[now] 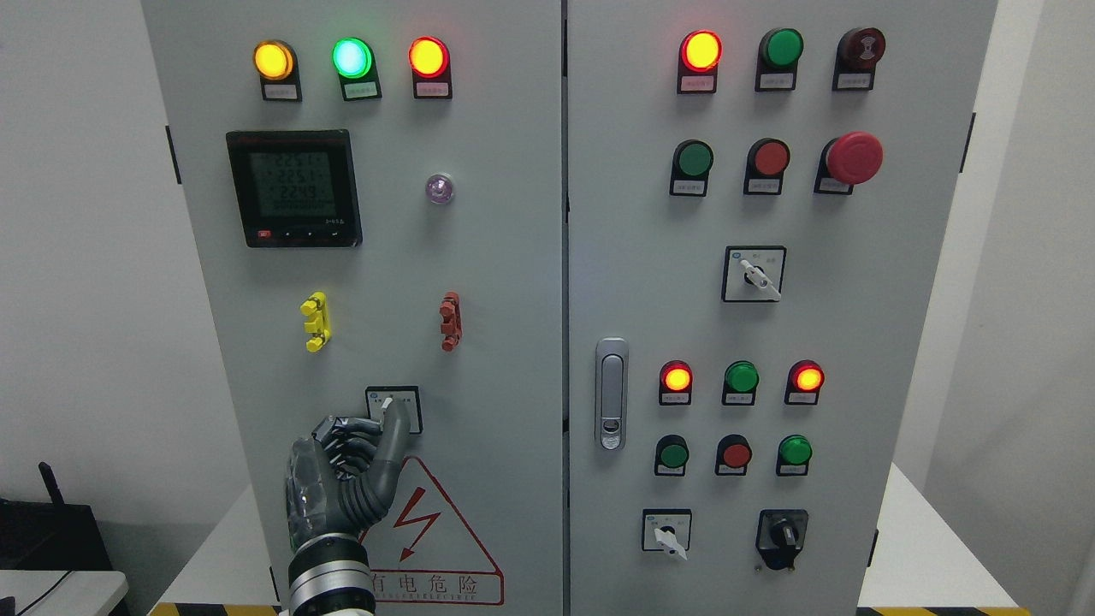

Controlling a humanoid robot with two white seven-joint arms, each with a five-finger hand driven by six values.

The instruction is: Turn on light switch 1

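A small rotary switch [387, 400] with a white knob sits in a black-framed plate on the lower part of the left cabinet door [479, 282]. My left hand [376, 425] comes up from the bottom left. Its thumb [395, 428] lies over the switch plate and touches the knob. The other fingers [346, 436] are curled in against the plate's left edge, so the hand pinches the knob. Most of the knob is hidden behind the thumb. My right hand is out of view.
Above the switch are yellow [315, 321] and red [450, 321] clips, a digital meter [292, 188] and three lit lamps. A red warning triangle [436, 535] is below. The right door [890, 342] carries a latch handle [611, 393], buttons, lamps and more rotary switches.
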